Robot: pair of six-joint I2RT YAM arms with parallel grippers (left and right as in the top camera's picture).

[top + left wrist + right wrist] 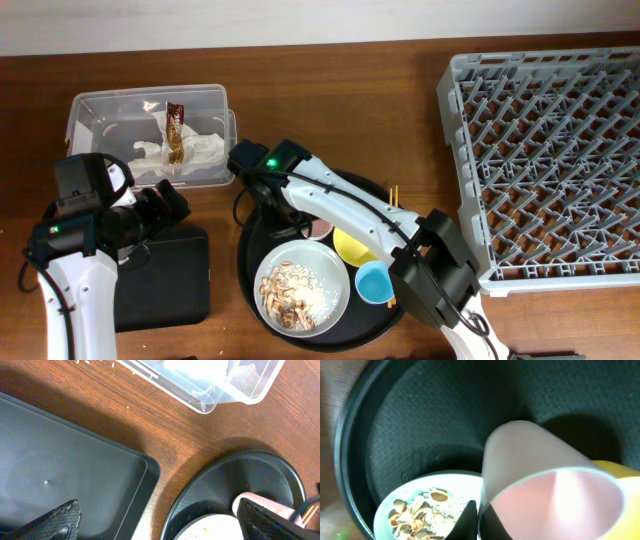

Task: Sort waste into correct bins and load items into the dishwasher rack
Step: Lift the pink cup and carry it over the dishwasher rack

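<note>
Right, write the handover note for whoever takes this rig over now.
Left gripper: open, empty, above the black tray's edge.
Right gripper: shut on pink cup over the round tray.
Done: napkin and wrapper in clear tub.
Left: food scraps on plate to a bin; pink cup, blue cup, yellow bowl, plate, chopsticks to the rack, now empty.

No legible text or labels anywhere

Round black tray (247,262) on brown wooden table (330,100), near front edge.
</note>
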